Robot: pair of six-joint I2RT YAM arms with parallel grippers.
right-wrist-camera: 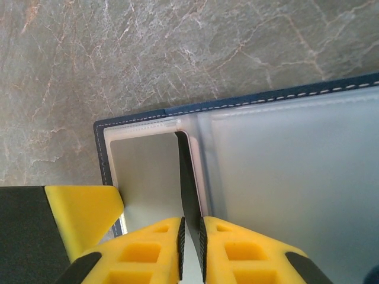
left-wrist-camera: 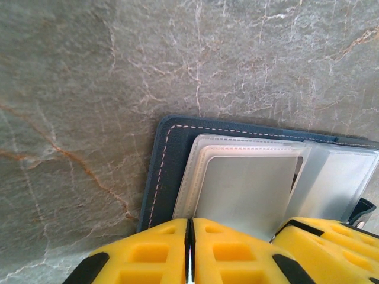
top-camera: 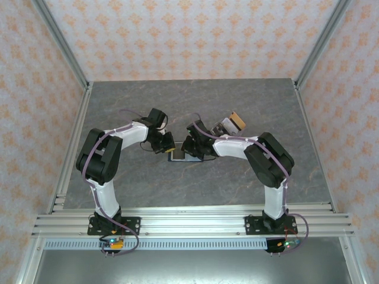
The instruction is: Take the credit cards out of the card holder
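Top external: card holder (top-camera: 180, 157) lies open near the middle of the tabletop (top-camera: 237, 183), long axis apparently parallel to the near edge, though the arms hide much of it. Left gripper (top-camera: 168, 145) and right gripper (top-camera: 190, 148) meet over it from either side. A loose stack of credit cards (top-camera: 231, 123), orange-brown one uppermost, sits behind the right wrist, apart from the holder.

Left wrist: left gripper (left-wrist-camera: 189, 223) has its jaws clenched to a hairline slit at the holder's left end; cannot tell whether anything thin is pinched. Navy cover of the card holder (left-wrist-camera: 161, 171) shows pale stitching (left-wrist-camera: 155, 195) and frosted clear pockets (left-wrist-camera: 249, 177). One of the right gripper's yellow fingers (left-wrist-camera: 331, 236) presses in beside them.

Right wrist: right gripper (right-wrist-camera: 190, 222) is slightly open over a thin dark slit inside the card holder (right-wrist-camera: 136, 116). One of the left gripper's fingers (right-wrist-camera: 83, 207) is at lower left.
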